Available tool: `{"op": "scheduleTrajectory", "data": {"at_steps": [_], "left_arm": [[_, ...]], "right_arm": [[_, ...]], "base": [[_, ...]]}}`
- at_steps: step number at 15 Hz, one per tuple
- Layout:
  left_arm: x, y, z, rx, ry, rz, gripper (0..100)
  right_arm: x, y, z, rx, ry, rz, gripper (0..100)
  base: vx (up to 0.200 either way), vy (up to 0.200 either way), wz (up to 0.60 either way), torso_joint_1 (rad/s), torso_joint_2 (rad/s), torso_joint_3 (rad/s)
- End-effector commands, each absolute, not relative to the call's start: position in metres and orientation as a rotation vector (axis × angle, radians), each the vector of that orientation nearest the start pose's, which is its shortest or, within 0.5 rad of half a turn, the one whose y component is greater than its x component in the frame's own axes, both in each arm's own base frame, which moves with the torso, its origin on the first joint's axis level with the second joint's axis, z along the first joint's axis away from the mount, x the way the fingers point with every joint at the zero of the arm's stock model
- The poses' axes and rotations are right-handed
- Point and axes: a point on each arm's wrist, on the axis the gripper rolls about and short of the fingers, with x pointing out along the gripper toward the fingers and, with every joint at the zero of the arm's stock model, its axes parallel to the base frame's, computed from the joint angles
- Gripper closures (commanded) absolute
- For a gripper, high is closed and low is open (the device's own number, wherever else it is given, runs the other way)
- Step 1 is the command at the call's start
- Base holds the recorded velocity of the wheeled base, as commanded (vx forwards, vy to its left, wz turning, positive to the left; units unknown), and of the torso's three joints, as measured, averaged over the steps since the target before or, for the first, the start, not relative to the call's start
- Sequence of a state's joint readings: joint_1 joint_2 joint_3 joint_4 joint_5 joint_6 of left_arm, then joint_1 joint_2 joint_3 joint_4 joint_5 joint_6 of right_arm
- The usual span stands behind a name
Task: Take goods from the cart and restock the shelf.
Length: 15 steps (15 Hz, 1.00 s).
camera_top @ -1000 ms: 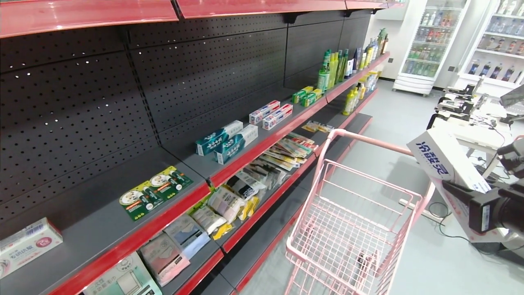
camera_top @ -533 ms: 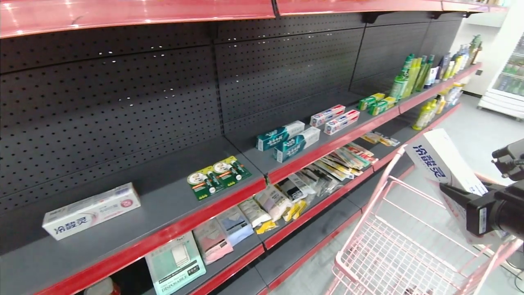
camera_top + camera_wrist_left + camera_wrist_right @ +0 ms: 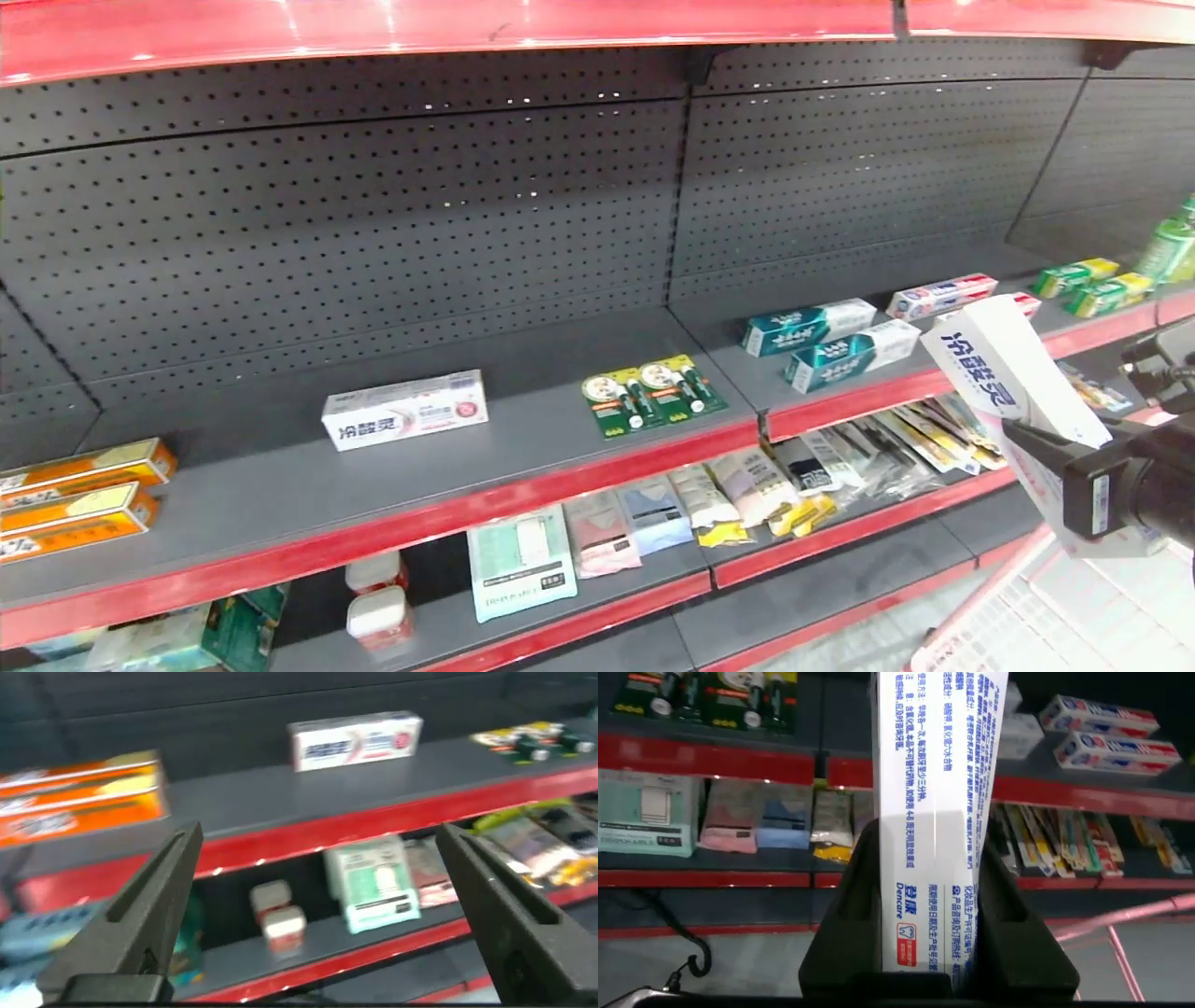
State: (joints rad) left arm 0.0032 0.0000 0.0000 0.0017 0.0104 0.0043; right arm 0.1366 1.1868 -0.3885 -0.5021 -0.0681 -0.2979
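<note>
Two white toothpaste boxes (image 3: pixel 404 422) (one lies flat, one stands tilted), two orange boxes (image 3: pixel 86 464), two teal boxes (image 3: pixel 808 326), two red-striped boxes (image 3: pixel 1097 714), two green cards (image 3: pixel 653 392), two small green boxes (image 3: pixel 1074 276), two white-capped jars (image 3: pixel 374 571).

Two orange boxes (image 3: pixel 79 518) lie one before the other at the left end of the middle shelf (image 3: pixel 280 485). Two green blister cards (image 3: pixel 653 394) lie side by side near its front edge. Further right are two teal boxes (image 3: pixel 826 341), two red-and-white boxes (image 3: pixel 938 296) and green-yellow boxes (image 3: pixel 1074 277). On the shelf below, flat packets (image 3: pixel 653 511) lie in a row, with two white-capped containers (image 3: pixel 378 616) to their left.
</note>
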Motion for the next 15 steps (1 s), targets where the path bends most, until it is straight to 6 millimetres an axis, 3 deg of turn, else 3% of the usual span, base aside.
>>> {"op": "scheduleTrajectory", "data": {"at_steps": [1, 5, 15], "left_arm": [[-0.0228, 0.0001, 0.0753, 0.005, 0.002, 0.015, 0], [-0.0228, 0.0001, 0.0753, 0.005, 0.002, 0.015, 0], [-0.0226, 0.0001, 0.0754, 0.008, 0.005, 0.012, 0]], "right_arm": [[0.1610, 0.0208, 0.1756, -0.327, 0.284, 0.114, 100], [0.1619, 0.0207, 0.1749, -0.340, 0.288, 0.113, 100], [0.1535, 0.0129, 0.1757, -0.330, 0.267, 0.070, 100]], "base": [[0.000, 0.000, 0.60, -0.002, 0.01, -0.002], [0.000, 0.000, 0.60, 0.002, 0.00, 0.000], [0.000, 0.000, 0.00, 0.000, 0.00, 0.000]]}}
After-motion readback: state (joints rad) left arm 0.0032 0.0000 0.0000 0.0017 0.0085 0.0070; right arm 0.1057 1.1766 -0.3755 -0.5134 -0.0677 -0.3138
